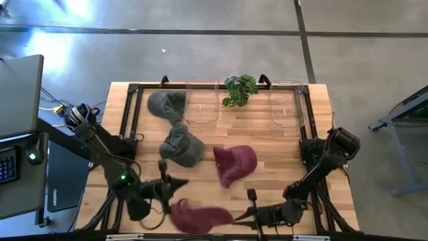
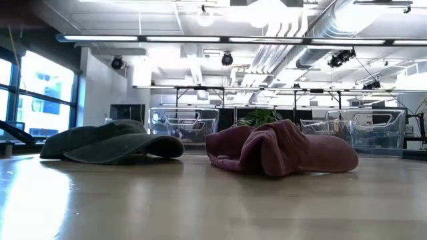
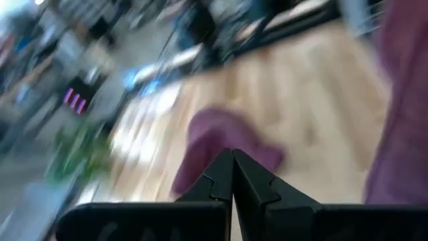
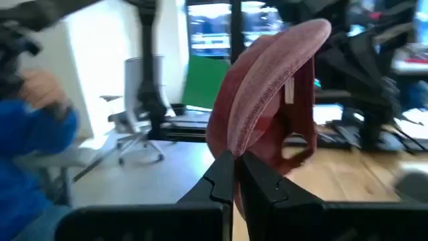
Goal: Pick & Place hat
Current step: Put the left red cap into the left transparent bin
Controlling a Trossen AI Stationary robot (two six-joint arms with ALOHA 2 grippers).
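right hand (image 4: 234,161) is pinching a maroon cap's (image 4: 267,100) brim, lifting stage; next, carrying it toward a clear bin (image 1: 286,104). left hand (image 3: 232,164) is pressed together.

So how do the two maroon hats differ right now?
The mid-table maroon hat lies loose, untouched; the near-edge maroon hat is pinched in the right pincer. The mid-table one lies crumpled beside a grey hat; the near-edge one shows a smooth curved brim. Both are maroon.
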